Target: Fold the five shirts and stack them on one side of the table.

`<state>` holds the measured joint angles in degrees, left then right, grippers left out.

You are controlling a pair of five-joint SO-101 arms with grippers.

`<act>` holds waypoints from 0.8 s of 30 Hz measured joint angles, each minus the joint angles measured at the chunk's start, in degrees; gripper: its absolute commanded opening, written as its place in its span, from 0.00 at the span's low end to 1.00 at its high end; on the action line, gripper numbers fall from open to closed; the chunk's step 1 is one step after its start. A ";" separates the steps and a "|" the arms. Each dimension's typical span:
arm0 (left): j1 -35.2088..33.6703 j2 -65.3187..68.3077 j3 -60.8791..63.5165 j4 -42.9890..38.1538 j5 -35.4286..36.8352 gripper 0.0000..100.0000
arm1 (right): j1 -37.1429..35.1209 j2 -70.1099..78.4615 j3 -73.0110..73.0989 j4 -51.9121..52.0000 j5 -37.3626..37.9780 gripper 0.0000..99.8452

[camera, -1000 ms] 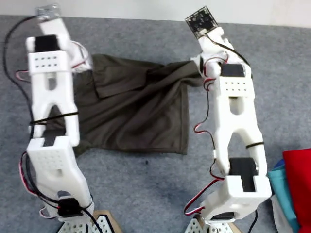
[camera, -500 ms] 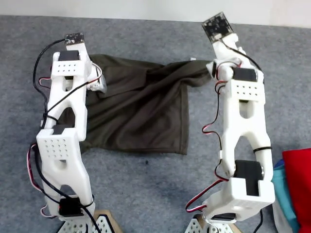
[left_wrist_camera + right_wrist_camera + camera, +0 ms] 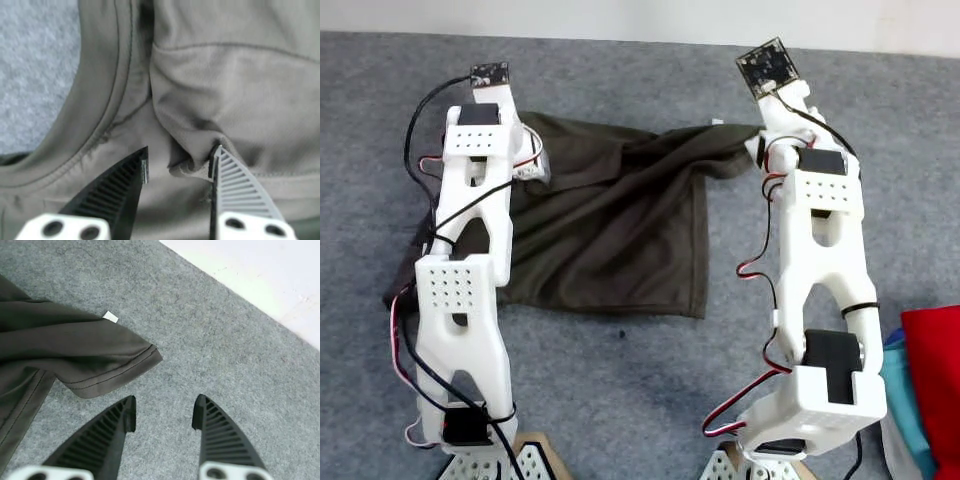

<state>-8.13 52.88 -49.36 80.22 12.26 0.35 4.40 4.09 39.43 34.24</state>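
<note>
Left arm point(image 3: 470, 260) has swung in from the table's edge and now stands straight over the shirt's near-left part, while the right arm point(image 3: 820, 260) has drifted a touch outward; the cloth itself has barely shifted. On the grey table point(image 3: 620, 400) the olive shirt point(image 3: 610, 220) lies spread between the arms, its long axis running left to right, neckline point(image 3: 107, 100) at the left arm's end and a stitched corner drawn out towards the right arm. At the right edge sits a pile of red and teal shirts point(image 3: 932, 380). The left gripper point(image 3: 180, 162) is parted over the cloth, a small pucker beside its pale finger. The right gripper point(image 3: 165, 407) gapes over bare table, just beside that corner and its white tag point(image 3: 110, 316).
</note>
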 measured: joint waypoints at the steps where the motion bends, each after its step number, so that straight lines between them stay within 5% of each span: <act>1: 0.26 0.53 -0.79 0.00 0.00 0.15 | 0.00 0.00 0.00 0.00 0.09 0.19; 17: 0.97 1.85 -2.99 0.35 -0.09 0.11 | 0.00 0.00 0.00 0.00 0.18 0.19; 24: 1.14 1.85 -2.99 0.35 0.00 0.01 | 0.00 0.00 0.00 0.00 0.18 0.19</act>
<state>-6.99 54.73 -52.35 80.57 12.26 0.35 4.40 4.09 39.43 34.42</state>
